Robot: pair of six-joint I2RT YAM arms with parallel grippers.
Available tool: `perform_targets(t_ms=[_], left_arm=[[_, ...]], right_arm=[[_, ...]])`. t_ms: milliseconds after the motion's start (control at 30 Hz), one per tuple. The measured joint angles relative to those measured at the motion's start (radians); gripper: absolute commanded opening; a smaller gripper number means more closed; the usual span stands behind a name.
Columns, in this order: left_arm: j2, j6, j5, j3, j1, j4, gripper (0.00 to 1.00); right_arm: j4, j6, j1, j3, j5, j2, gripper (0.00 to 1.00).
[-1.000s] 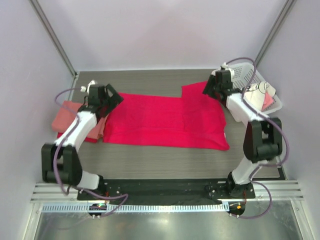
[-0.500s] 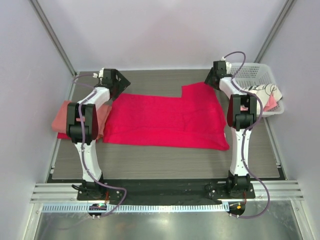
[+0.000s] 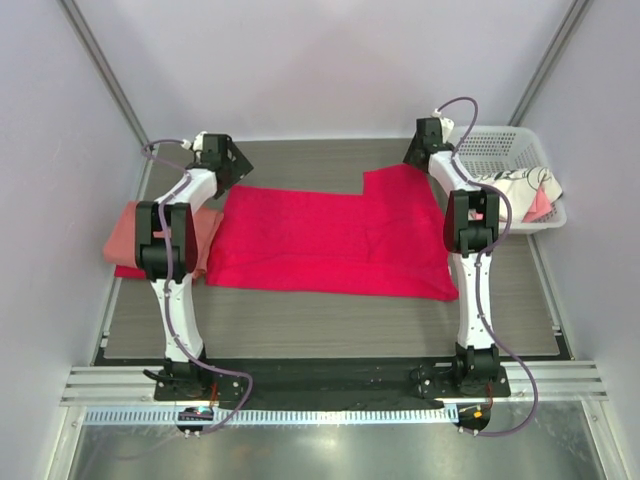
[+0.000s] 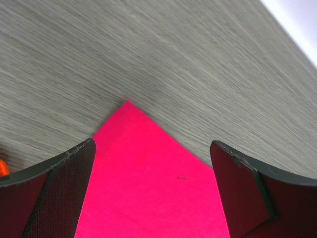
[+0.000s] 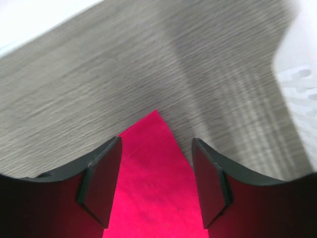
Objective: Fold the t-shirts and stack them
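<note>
Flat-spread crimson t-shirt (image 3: 330,240) on table (image 3: 300,315), one far corner between parted, empty fingers of left gripper (image 4: 152,163), another between those of right gripper (image 5: 156,171), bare table beyond both corners, basket (image 3: 505,150) near right fingers

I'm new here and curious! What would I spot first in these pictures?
The big bright crimson t-shirt, spread out across the middle of the table. The left tool and right tool are both open, each over one far corner of it. A white basket sits at the far right.
</note>
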Motion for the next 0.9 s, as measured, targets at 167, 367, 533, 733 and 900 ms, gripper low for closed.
perform_targets(t_ms=[167,367,533,733,900], left_arm=[[0.059,-0.006,0.019,0.03,0.019,-0.012,0.93],[0.095,-0.017,0.047,0.051,0.043,-0.021,0.89],[0.105,-0.027,0.043,0.068,0.054,-0.044,0.88],[0.141,-0.023,0.034,0.122,0.059,-0.065,0.77],[0.159,-0.008,0.034,0.151,0.06,-0.095,0.53]], right_arm=[[-0.02,-0.005,0.008,0.101,0.007,0.071,0.52],[-0.042,-0.004,0.011,0.11,0.018,0.075,0.19],[-0.03,-0.002,0.014,0.088,0.041,0.067,0.01],[-0.018,-0.003,0.019,0.065,0.055,0.056,0.01],[-0.011,-0.003,0.023,0.03,0.051,0.034,0.01]])
